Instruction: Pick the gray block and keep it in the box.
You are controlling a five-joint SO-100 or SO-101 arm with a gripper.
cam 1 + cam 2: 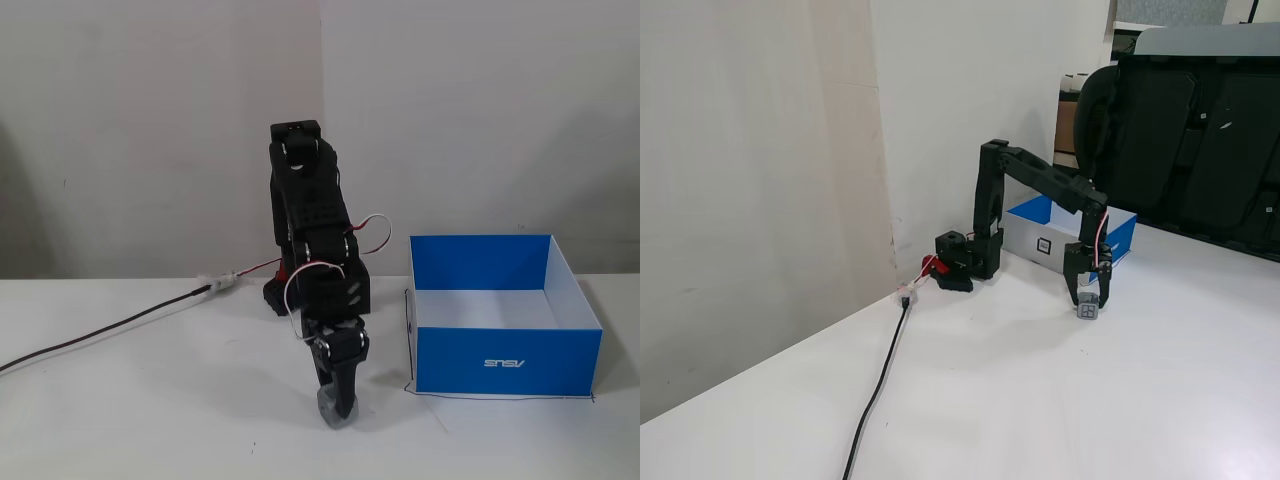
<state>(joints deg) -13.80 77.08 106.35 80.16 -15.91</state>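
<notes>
While one gripper [337, 412] clasps one gray block [1087, 311], one box [505, 362] beside.

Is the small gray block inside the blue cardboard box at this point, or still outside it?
Outside. The gray block sits between the gripper fingers at table level, left of the box.

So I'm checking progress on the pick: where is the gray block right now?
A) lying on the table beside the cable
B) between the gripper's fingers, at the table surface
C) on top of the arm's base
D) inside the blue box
B: the gray block sits between the fingers of the gripper at the table, outside the blue box.
</notes>
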